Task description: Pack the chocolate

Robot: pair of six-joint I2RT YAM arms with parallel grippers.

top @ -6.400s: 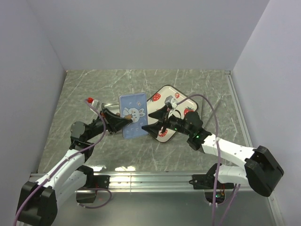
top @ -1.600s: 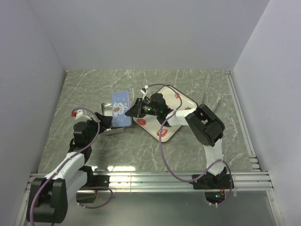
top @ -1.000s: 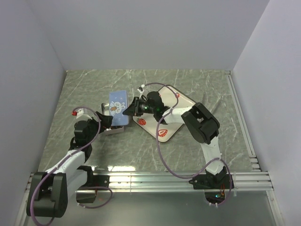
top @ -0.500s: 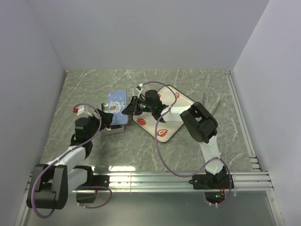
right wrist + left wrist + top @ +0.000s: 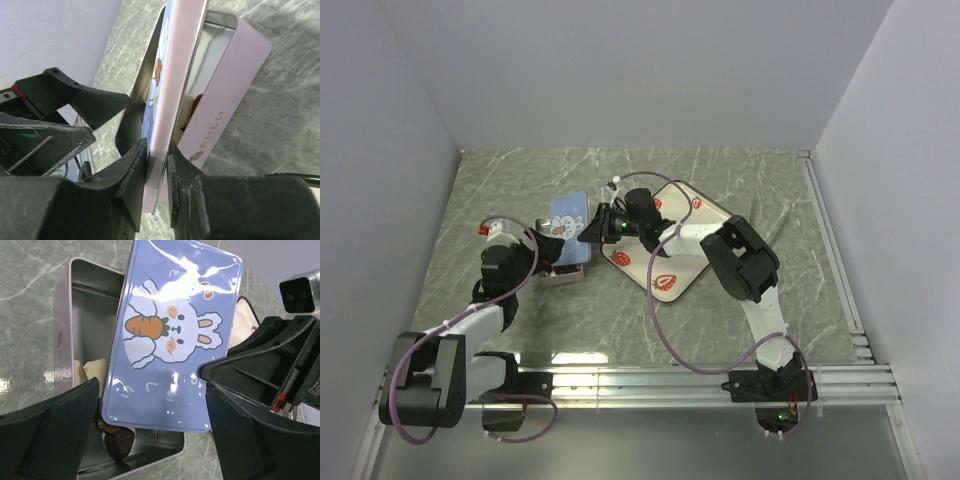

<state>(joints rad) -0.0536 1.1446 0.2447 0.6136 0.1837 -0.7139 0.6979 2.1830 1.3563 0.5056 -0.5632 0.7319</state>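
Now | right tool (image 5: pixel 157 150) pinches bunny lid (image 5: pixel 180 60) | left tool (image 5: pixel 150 380) wide | tin (image 5: pixel 225 100) reads おいしい

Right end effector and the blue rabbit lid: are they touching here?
Touching. The right wrist view shows the right end effector with both fingers pressed against opposite faces of the blue rabbit lid, with no gap visible.

The chocolate is just a few tiny bite-size chocolate candies (image 5: pixel 118 446) sitting loose on the floor of a pale pink rectangular metal tin (image 5: pixel 62 340). In the left wrist view, a dark brown lump sits in the bottom corner and a cream chunk (image 5: pixel 94 371) lies by the left wall. Others are partly hidden under the tilted blue rabbit-print lid (image 5: pixel 175 335).
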